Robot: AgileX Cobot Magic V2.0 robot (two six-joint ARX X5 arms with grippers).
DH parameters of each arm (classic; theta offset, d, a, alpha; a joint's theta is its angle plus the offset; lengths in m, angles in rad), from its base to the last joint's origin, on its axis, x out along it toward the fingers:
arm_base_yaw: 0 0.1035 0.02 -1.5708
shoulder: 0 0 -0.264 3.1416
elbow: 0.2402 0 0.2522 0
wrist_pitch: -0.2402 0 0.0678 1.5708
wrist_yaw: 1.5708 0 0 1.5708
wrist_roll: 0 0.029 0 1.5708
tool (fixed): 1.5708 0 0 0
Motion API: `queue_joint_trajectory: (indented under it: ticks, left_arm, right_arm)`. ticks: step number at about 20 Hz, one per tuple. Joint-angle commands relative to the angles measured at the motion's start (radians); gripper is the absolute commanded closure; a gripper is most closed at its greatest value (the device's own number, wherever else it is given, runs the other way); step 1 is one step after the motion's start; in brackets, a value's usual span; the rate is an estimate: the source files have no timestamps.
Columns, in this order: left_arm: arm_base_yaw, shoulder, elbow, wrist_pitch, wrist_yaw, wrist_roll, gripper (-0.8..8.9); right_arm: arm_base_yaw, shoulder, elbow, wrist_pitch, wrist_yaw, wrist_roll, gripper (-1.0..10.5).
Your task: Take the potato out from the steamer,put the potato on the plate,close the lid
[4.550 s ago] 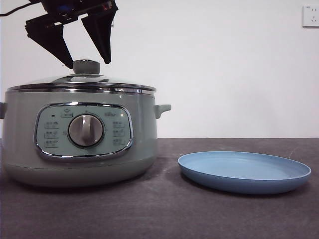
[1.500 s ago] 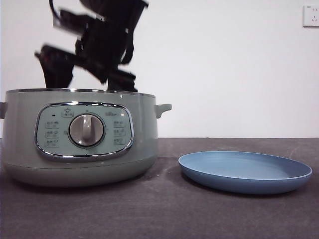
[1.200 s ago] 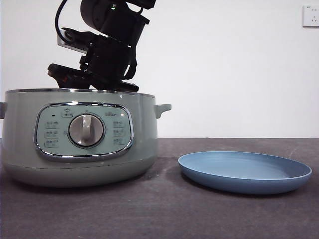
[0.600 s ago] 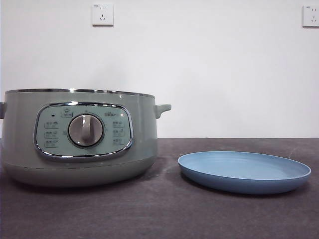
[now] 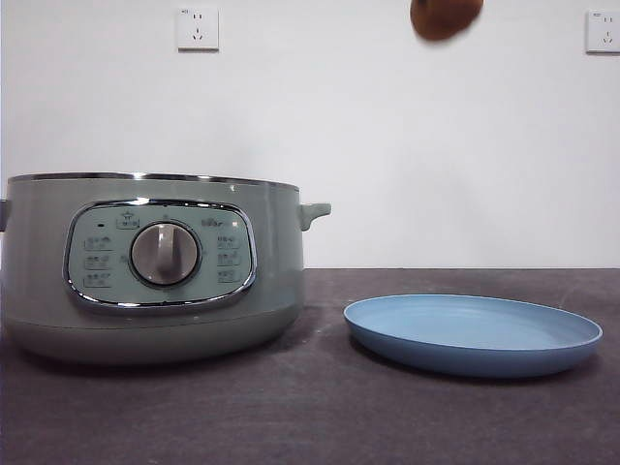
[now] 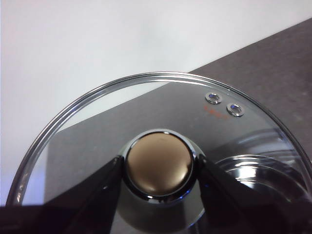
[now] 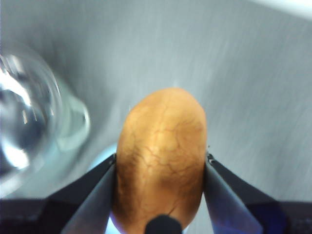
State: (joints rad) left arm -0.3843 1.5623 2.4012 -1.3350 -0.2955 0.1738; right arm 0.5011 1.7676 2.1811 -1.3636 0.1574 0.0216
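Note:
The sage-green steamer [image 5: 155, 262] stands lidless at the left of the front view. The light-blue plate [image 5: 473, 334] lies to its right on the table. High above the plate, at the picture's top edge, hangs the orange-brown potato [image 5: 444, 16]; only its lower part shows there. In the right wrist view my right gripper [image 7: 160, 173] is shut on the potato [image 7: 161, 170], one jaw on each side. In the left wrist view my left gripper [image 6: 159, 168] is shut on the knob [image 6: 159, 166] of the glass lid [image 6: 97, 131], which it holds out of the front view.
The dark table [image 5: 310, 417] runs to a white wall with a socket [image 5: 198, 28] at upper left and another socket [image 5: 603, 31] at upper right. A blurred view of the steamer [image 7: 24, 122] shows in the right wrist view.
The arm that reached into the steamer a second ago has left it. The potato now hangs at the top of the front view, above the plate.

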Motion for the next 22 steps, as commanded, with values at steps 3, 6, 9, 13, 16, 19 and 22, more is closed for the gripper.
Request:
queue_joint_trajectory:
  ticks: [3, 6, 9, 13, 16, 19, 22]
  left_arm:
    - [0.008, -0.010, 0.011, -0.021, 0.016, 0.011, 8.22]
    - [0.008, -0.010, 0.011, -0.021, 0.016, 0.011, 8.22]
    - [0.008, -0.010, 0.011, -0.021, 0.016, 0.010, 8.22]
    - [0.008, -0.010, 0.011, -0.022, 0.017, 0.010, 8.22]
    - [0.008, -0.010, 0.011, -0.025, 0.017, 0.010, 8.22]
    - [0.008, -0.010, 0.011, -0.026, 0.019, 0.008, 8.22]
    - [0.008, -0.010, 0.011, -0.029, 0.069, 0.006, 8.22]
  right_arm:
    - [0.003, 0.005, -0.289, -0.014, -0.011, 0.034, 9.6]
    - [0.004, 0.005, -0.491, 0.106, -0.058, 0.034, 9.6]
    - [0.000, 0.005, -0.659, 0.285, -0.071, 0.034, 9.6]
    - [-0.002, 0.005, -0.824, 0.479, -0.100, 0.034, 9.6]
    - [-0.003, 0.006, -0.920, 0.572, -0.100, 0.034, 9.6]
    - [-0.010, 0.006, -0.960, 0.589, -0.100, 0.034, 9.5]
    - [-0.011, 0.006, -0.963, 0.586, -0.103, 0.034, 9.4]
